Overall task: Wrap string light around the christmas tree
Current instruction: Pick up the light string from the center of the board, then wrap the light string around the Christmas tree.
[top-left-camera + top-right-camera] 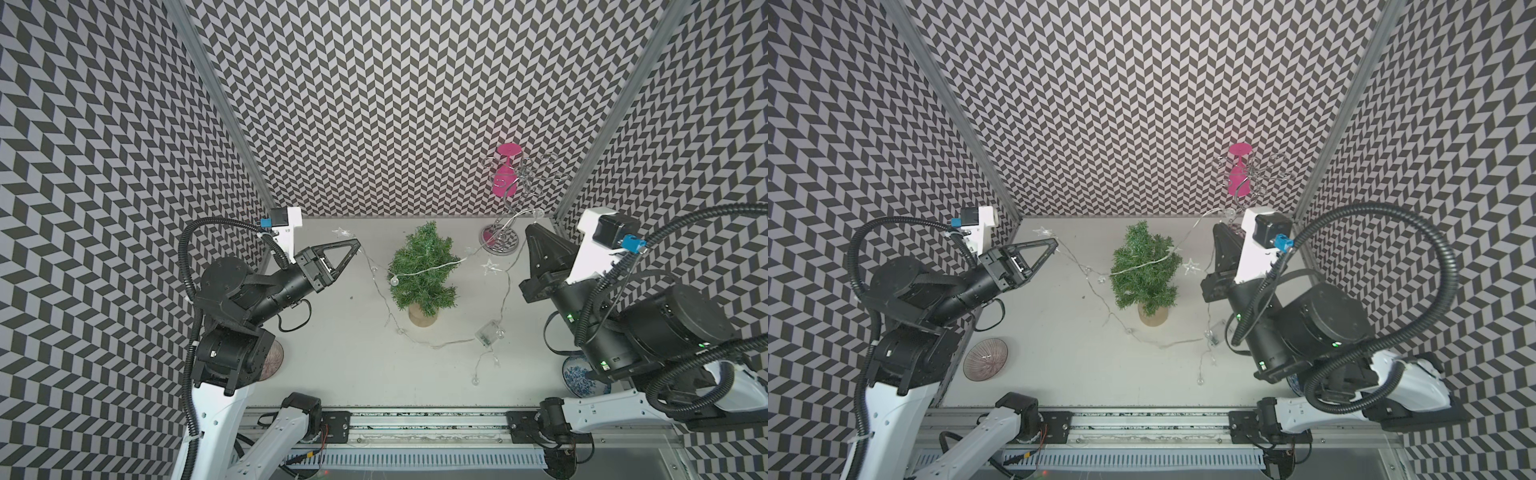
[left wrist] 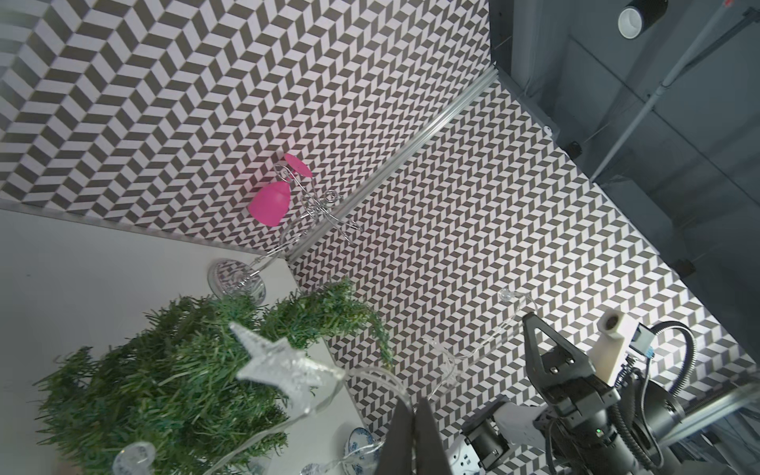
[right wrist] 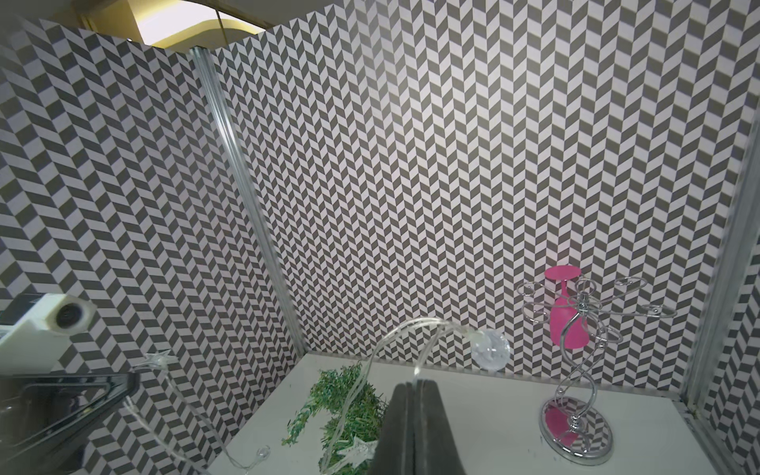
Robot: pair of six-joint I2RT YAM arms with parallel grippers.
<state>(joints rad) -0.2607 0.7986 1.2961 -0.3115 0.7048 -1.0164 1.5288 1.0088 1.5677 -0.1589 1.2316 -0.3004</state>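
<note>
The pale grey table [image 1: 340, 365] is carrying everything. The small bushy green artificial christmas tree [image 1: 422, 270] is standing upright on its pale wooden stump near the middle, between the two arms.

The black left tool [image 1: 357, 243] is hanging on one side of the tree and the black right tool [image 1: 530, 228] on the other, both raised above the table. Each is pinching shut on the thin translucent string light [image 1: 432, 266]; both wrist views are showing wire emerging from closed jaws.

One span is lying across the tree's upper branches. The rest is trailing loosely over the table round the front of the stump to the small clear rectangular battery box [image 1: 487, 332], lying near the base on the right arm's side.

The step in hand is probably leading that span round the crown. Doing it well is likely meaning:
- One tool is anchoring while the other is circling behind the tree.
- The wire is staying only lightly taut and low enough to settle among the needles.
- Nobody is tugging, since the tree looks light and could be tipping.
- The right tool is steering clear of the silver curly wire rack [image 1: 500, 239] standing near it by the back wall.
- The clear stars and bulbs are being watched for snagging on branches.
</note>
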